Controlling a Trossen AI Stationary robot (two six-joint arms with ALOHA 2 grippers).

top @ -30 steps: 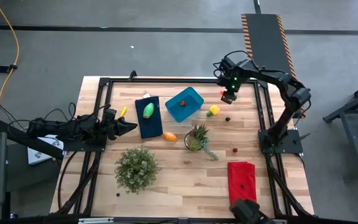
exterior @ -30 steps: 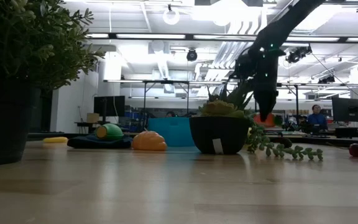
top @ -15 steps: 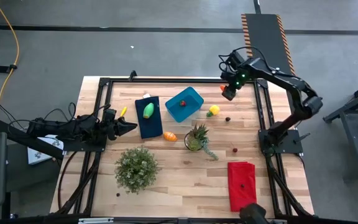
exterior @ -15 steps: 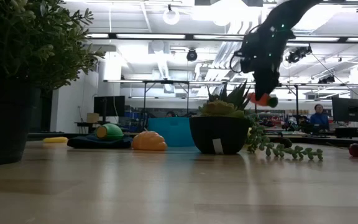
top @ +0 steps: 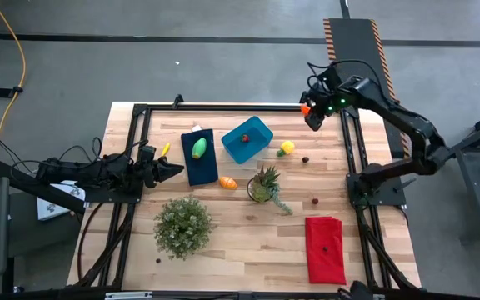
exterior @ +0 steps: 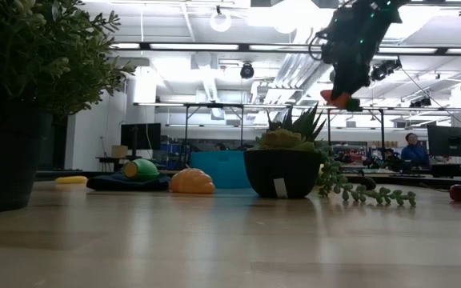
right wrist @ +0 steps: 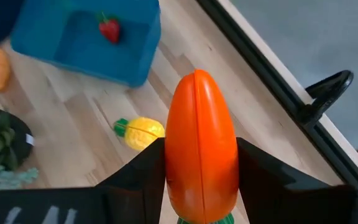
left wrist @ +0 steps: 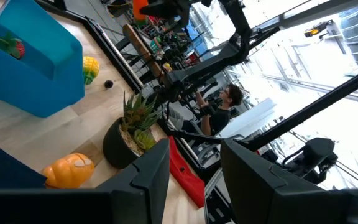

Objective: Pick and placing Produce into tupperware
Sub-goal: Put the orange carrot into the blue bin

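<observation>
My right gripper is high above the table's far right corner, shut on the orange carrot, which also shows in the low view. The bright blue tub stands near the far middle with a red strawberry inside. A yellow pineapple lies to the tub's right. The green oval rests on a dark blue cloth, and the orange oval lies by that cloth's near corner. My left gripper waits open at the table's left, beside the cloth. My right gripper pinches the carrot's thick end, near the green top, between its two fingers. The carrot lies along the fingers with its orange tip pointing past them. The fingers come from above, and the carrot is lifted clear of the table, tilted.
A spiky plant in a dark pot stands near the tub, and a bushy potted plant sits toward the near left. A red cloth lies at the near right. Small dark berries dot the right side. A person sits far behind.
My right gripper has risen from the tabletop with the carrot and drifted toward the far right edge. The carrot, low by the table a second ago, now hangs clear high above it.
</observation>
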